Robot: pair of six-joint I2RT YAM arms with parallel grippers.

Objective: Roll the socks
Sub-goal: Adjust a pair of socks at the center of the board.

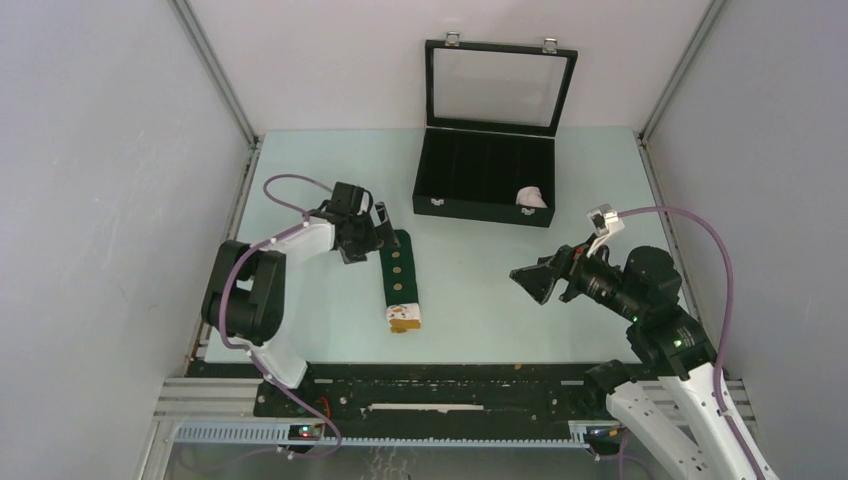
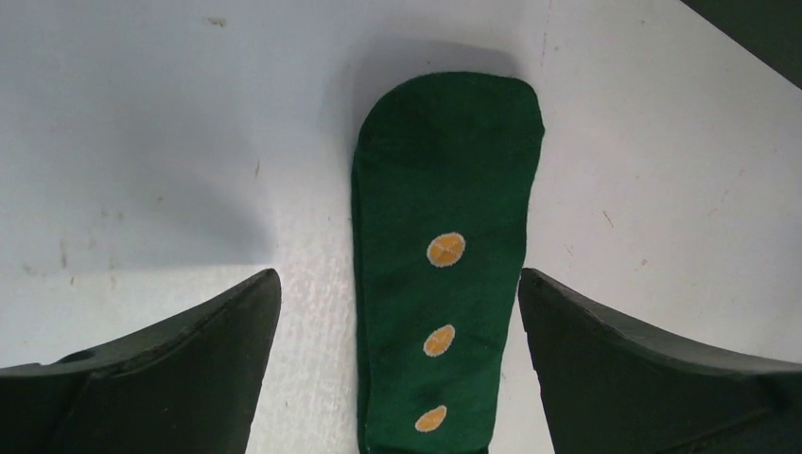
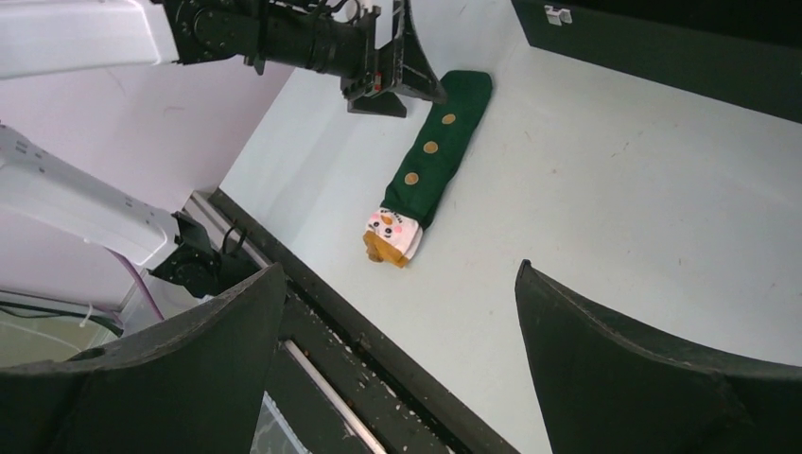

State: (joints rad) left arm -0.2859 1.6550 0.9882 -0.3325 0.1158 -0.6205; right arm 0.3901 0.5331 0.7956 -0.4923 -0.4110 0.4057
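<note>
Your left hand [image 1: 375,225] stood wide open astride the dark green, tan-dotted fabric sock [image 1: 399,270], flat on the bench [image 1: 500,325]; your right hand [image 1: 530,280] gaped empty, well apart; the white sock [image 1: 531,196] sat in the black case [image 1: 470,180].

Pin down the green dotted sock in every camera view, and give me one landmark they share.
Top external: the green sock lies left of centre, running top to bottom, with its white-orange end at the bottom.
Left wrist: it fills the middle of the picture, rounded end at the top.
Right wrist: it runs diagonally across the upper middle.
Shared landmark: the row of three orange dots along the sock.
</note>
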